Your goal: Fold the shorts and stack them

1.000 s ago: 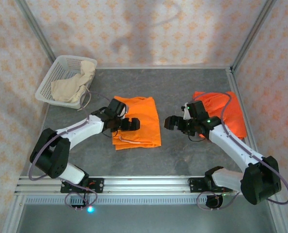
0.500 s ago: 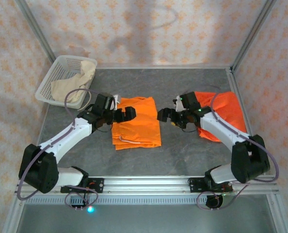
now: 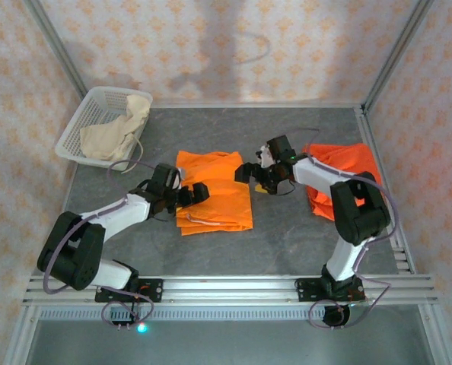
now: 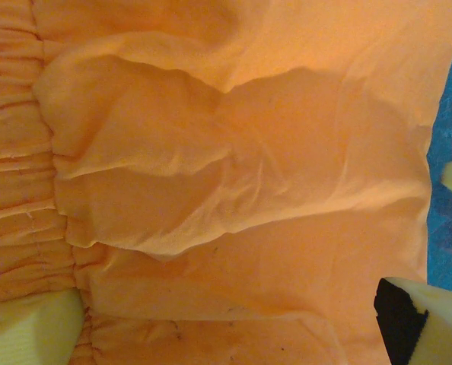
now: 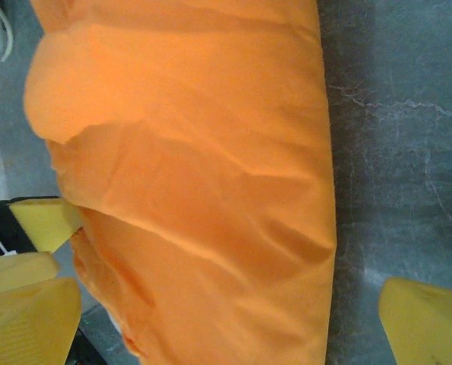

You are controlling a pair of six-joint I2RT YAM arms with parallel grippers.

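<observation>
Overhead view of a grey tabletop (image 3: pixel 287 236) with two robot arms reaching in from the bottom edge. At the centre of the frame lies a pair of folded orange shorts (image 3: pixel 218 186), a neat rectangle whose slightly longer side runs up and down the frame.

My left fingers (image 4: pixel 28 331) sit over its left edge, spread wide and released. In the left wrist view orange cloth spans the gap between them, with the gathered waistband at the left of the frame.

My right fingers (image 5: pixel 428 323) are at the right edge of the same pair, also spread wide and holding nothing.

I judge that both arms are equally close to this pair, one on each side.

A second orange shorts (image 3: pixel 369 169) lies loosely spread at the right of the frame, nearer my right arm.

In the upper left, a white mesh basket (image 3: pixel 74 125) holds crumpled cream shorts (image 3: pixel 112 137), one end draped over its rim. It lies nearer my left arm.
</observation>
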